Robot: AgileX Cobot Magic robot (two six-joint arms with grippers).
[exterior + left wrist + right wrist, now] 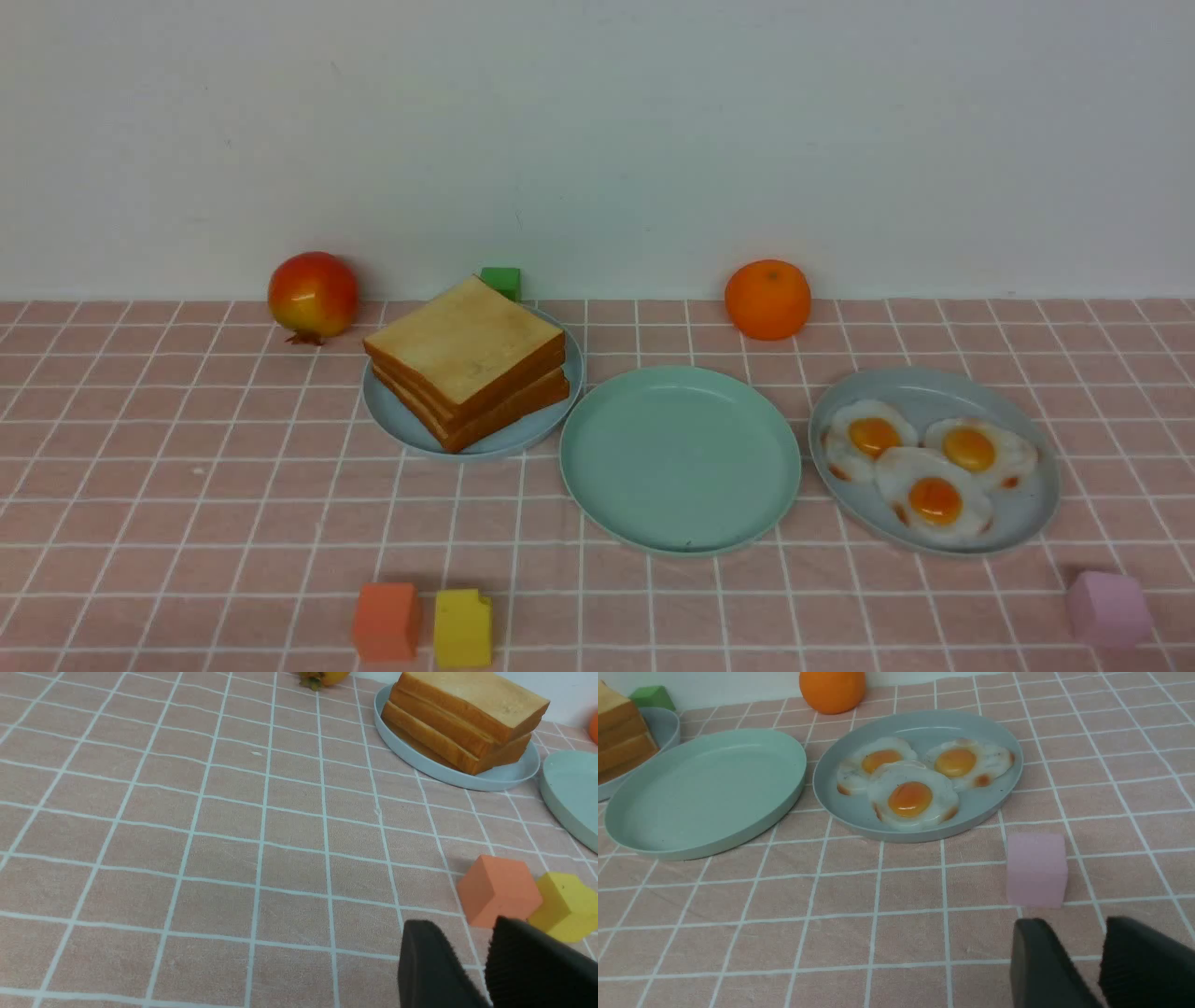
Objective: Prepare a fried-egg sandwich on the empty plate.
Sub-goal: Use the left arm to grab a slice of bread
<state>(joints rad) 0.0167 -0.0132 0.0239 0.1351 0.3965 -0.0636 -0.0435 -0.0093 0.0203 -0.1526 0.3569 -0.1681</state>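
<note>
Zero steps done. The empty plate (680,457) sits bare on the tabletop (187,523), between the toast stack (464,359) and three fried eggs (934,499). Left claw (467,928) and right claw (1080,928) are slightly parted, grasping nothing. I judge toast, egg, toast all remain.

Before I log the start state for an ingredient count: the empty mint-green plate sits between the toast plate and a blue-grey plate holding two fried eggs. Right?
Not two: the blue-grey plate beside the mint-green plate holds three fried eggs, clear in the front view. The rest is right.
</note>
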